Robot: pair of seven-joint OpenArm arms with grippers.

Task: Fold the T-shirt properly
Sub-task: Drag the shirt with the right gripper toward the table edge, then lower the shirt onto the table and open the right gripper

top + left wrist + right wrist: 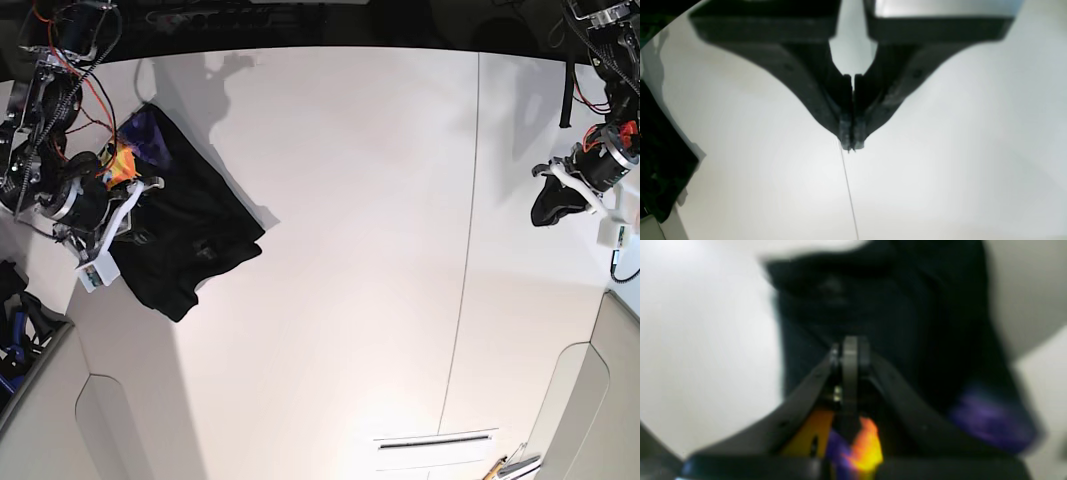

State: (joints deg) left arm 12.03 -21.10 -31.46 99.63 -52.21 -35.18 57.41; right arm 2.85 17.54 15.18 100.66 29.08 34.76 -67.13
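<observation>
My right claw is shut and empty above the bunched T-shirt at one side of the surface. My left claw hangs closed and empty, well apart. I judge I'm only starting: the shirt needs spreading flat first.

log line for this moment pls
right gripper: shut, empty, above T-shirt | left gripper: shut, empty, above bare table | fold: not yet done

- White table filling most of the base view, thin seam running down right of centre.
- Slotted vent near bottom edge.
</observation>
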